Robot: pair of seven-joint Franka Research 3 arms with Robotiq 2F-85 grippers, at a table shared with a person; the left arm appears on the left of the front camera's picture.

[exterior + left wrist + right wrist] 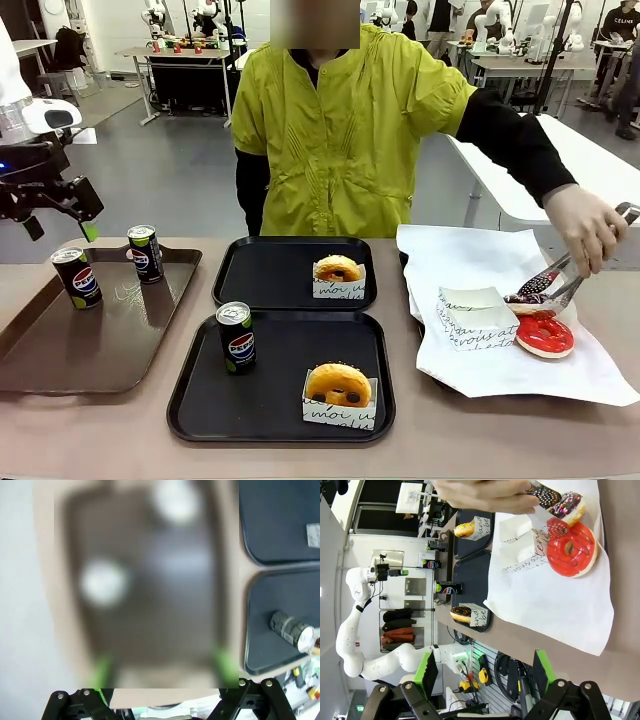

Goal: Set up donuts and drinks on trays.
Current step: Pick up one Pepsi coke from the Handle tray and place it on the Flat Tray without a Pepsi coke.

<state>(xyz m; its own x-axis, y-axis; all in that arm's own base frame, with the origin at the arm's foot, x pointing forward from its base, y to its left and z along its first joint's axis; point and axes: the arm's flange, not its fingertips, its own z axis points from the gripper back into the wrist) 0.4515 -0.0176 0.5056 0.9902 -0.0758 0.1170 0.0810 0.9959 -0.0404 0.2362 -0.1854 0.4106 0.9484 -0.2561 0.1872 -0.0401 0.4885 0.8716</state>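
Note:
Two black trays lie mid-table. The near tray (290, 360) holds a Pepsi can (236, 337) and a chocolate-iced donut (338, 385) in a paper sleeve. On the far tray (265, 275) sits one sleeved donut (338, 268). Two more cans (77, 277) (146, 253) stand on the brown tray (120, 330). My left gripper (62, 228) hovers open above that tray's far left; the left wrist view shows it (162, 667) over the blurred can tops (104, 582). My right gripper (484, 672) is open and holds nothing, off the table's edge near the white paper.
At the right, a person's hand (585, 225) holds tongs on a chocolate sprinkled donut (530, 290). It hangs over white paper (500, 375) beside a red-iced donut (544, 336) and spare paper sleeves (475, 315). The person stands at the far side.

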